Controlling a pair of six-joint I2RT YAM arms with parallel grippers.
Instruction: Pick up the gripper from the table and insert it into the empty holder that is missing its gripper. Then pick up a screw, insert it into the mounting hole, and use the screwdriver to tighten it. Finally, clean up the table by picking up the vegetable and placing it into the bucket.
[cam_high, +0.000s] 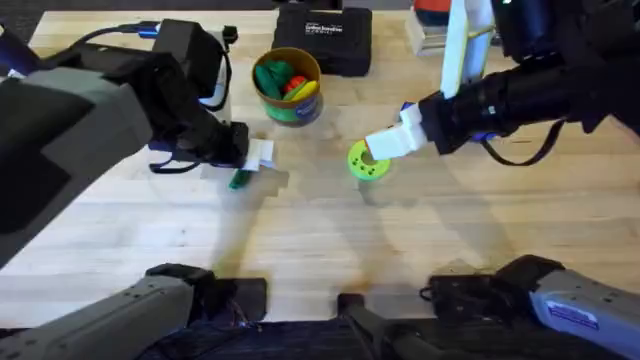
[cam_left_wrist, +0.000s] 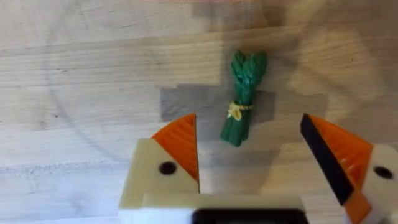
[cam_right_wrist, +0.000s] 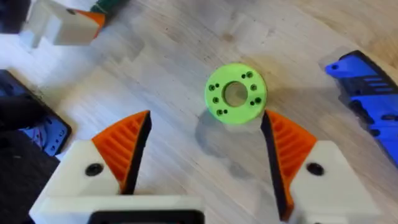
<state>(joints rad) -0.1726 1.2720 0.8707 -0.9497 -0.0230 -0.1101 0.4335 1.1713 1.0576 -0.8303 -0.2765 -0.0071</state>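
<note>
1. While the vegetable (cam_left_wrist: 243, 99) lies loose on the worktop (cam_high: 320, 240), a small dark green bundle tied with a yellow band, the cleanup step looks to be the one in hand.
2. In the overhead view the vegetable (cam_high: 238, 180) sits left of centre, just near of the bucket (cam_high: 287, 86) and a little to its left.
3. Over the vegetable hangs the left gripper (cam_left_wrist: 249, 152), its fingers (cam_left_wrist: 180, 146) spread wide apart with nothing between them; the bundle lies in the gap's line, just beyond the orange pads and nearer the one finger than the other.
4. My judgement: the next move calls for lowering that gripper so the pads straddle the bundle across its narrow waist, closing, then lifting and carrying it the short way far and right to the bucket.
5. That bucket already holds toy red and green produce, so the drop should aim for the open part of its mouth.
6. Right of centre, the right gripper (cam_right_wrist: 202, 155) hovers over a lime-green disc (cam_right_wrist: 236, 94) with holes, fingers likewise apart and empty.
7. Beside that disc lies the screwdriver (cam_right_wrist: 367, 93), blue, on the worktop.
8. At the far edge sits a black case (cam_high: 322, 38).
</note>
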